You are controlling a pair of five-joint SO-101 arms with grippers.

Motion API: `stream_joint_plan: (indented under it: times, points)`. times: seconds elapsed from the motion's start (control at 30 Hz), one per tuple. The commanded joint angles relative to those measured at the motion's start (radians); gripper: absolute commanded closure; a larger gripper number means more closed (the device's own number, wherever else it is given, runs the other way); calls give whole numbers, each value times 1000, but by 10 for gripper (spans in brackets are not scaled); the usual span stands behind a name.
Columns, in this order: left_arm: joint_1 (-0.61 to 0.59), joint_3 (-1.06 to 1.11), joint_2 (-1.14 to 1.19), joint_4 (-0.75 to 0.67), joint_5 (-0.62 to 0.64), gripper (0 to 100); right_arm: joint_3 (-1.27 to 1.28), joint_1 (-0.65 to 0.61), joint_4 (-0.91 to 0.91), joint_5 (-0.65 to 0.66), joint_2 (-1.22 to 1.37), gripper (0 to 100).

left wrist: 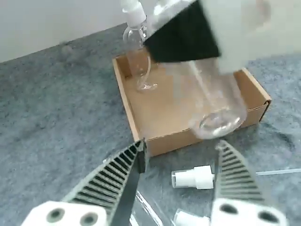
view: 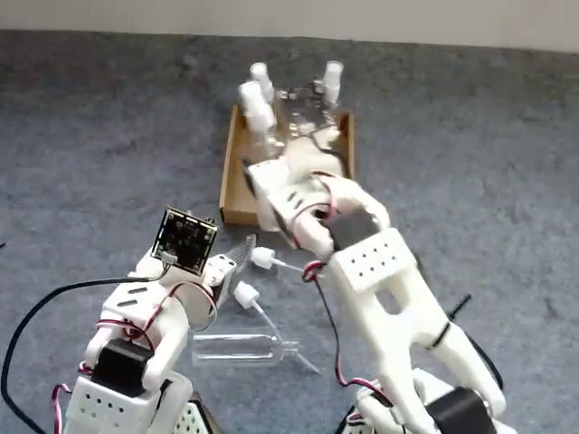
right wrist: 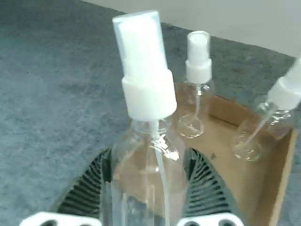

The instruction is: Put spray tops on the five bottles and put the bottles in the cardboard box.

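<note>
The right gripper (right wrist: pixel 149 162) is clenched around the body of a clear spray bottle (right wrist: pixel 141 141), whose white spray top (right wrist: pixel 143 70) is already on, with the dip tube running down inside. It holds the bottle upright over the near end of the cardboard box (view: pixel 228 172).

The bottle looks empty, so it is probably light, with thin, smooth, slippery walls. A hold on the wide body below the shoulder, as here, seems the safest, though a hard squeeze could dent it. Top-heavy with its sprayer, it may tip if let go before its base is flat.

Just ahead of the right gripper, two capped bottles stand in the far end of the box, one (right wrist: pixel 196 89) straight in front and one (right wrist: pixel 263 127) off to the side. The box floor below the held bottle is bare.

The left gripper (left wrist: pixel 181 143) hangs released, fingers spread. A loose spray top (left wrist: pixel 194 178) lies on the grey surface below the gap between them. A second loose top (left wrist: pixel 188 219) lies closer in. Their thin tubes look bendy, so the collar is probably the better place to grip them. An uncapped bottle (view: pixel 231 348) lies on its side beside the left arm's base.
</note>
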Motion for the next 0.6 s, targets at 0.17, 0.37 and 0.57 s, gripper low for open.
stream_joint_plan:
  times: [0.17,0.37,0.57]
  points:
    - [16,1,-5,-32,-9,755,-133,-101,189,-75,2,994]
    - [-24,77,-5,-135,-14,755,-246,-111,437,-101,2,994]
    - [-42,108,-5,-192,-60,797,-418,-108,621,-100,2,994]
